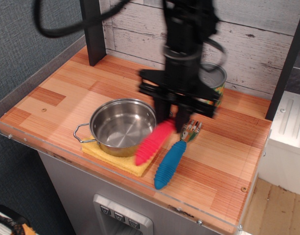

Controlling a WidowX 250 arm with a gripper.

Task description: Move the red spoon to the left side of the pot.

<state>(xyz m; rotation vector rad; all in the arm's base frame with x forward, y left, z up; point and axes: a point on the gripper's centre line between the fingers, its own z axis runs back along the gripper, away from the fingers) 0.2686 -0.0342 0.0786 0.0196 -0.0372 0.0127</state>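
my arm (pixel 186 44) is matte black from top to bottom, a stack of rounded, blocky housings blurred at the edges. a thick black cable (pixel 66 30) loops out from the upper part and sweeps across the top left of the view. lower down, the body widens into a flat black crossbar with small pale flecks along its edge, too blurred for me to tell whether they are screws or markings. the gripper (pixel 169 120) below it is black too, with two short, dark, squared fingers (pixel 161 111).
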